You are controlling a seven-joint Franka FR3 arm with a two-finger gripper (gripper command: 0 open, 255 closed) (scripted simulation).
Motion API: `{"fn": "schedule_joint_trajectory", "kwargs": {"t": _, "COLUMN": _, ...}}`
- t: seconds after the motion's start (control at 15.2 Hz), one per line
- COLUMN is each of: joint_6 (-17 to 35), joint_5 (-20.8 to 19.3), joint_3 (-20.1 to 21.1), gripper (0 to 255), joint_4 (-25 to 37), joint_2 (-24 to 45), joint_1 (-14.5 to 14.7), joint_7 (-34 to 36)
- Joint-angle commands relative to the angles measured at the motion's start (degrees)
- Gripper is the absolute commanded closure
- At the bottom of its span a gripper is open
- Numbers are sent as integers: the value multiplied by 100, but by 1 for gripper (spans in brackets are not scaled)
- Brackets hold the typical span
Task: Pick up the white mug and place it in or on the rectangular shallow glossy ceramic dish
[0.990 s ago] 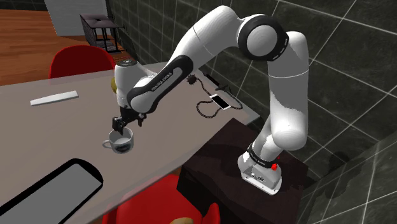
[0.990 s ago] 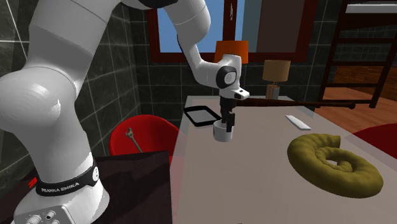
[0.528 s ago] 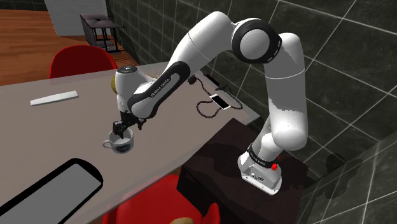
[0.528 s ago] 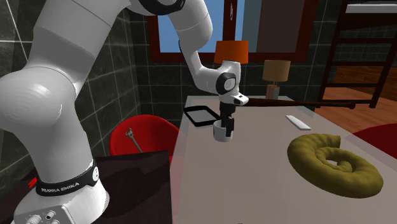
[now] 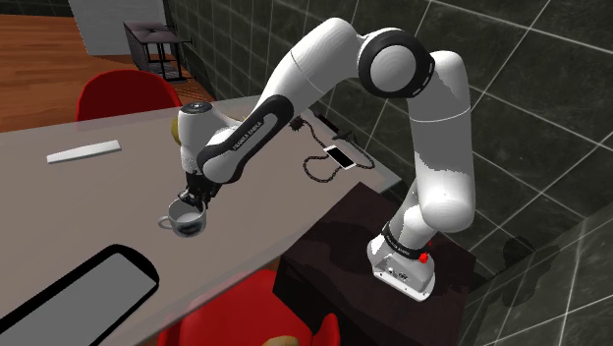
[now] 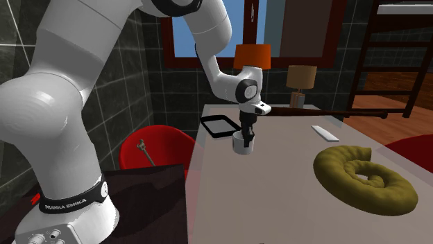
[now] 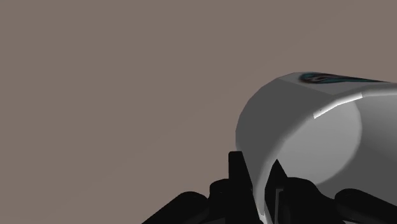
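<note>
- Hand point(image 5: 190, 200) points down onto the white mug point(image 5: 189, 220). Its two fingers are almost closed and clamp the mug's rim wall, with one finger point(image 7: 238, 170) outside the cup and the other inside.
- At the shoulder view's lower left, the rectangular dish point(image 5: 83, 287) lies flat on the bench point(image 5: 108, 192). It is black-rimmed and pale inside, and well apart from the white mug.
- Further back on the bench, a flat white bar point(image 5: 83, 150) lies left of the arm.
- At mid-bench, the white mug stands upright with its handle toward the shoulder view's left. The wrist view shows a dark teal print on its outer wall.
- Right of the arm, a smartphone point(image 5: 341, 155) lies near the bench edge, with a dark cable looped beside it.
- At the lower right, the arm's base sits on the dark stand point(image 5: 334, 258).
- In the second exterior view, an olive-green coiled roll point(image 6: 364, 177) lies on the bench right of the white mug.
</note>
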Motion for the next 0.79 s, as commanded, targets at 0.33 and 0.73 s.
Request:
{"fn": "schedule_joint_trajectory", "kwargs": {"t": 0.33, "joint_6": 1, "joint_5": 0, "joint_3": 0, "gripper": 255, "joint_4": 0, "joint_2": 1, "joint_1": 0, "joint_7": 0}}
{"fn": "schedule_joint_trajectory", "kwargs": {"t": 0.73, "joint_6": -319, "joint_5": 113, "joint_3": 97, "gripper": 255, "joint_4": -39, "joint_2": -362, "joint_1": -73, "joint_7": -62}}
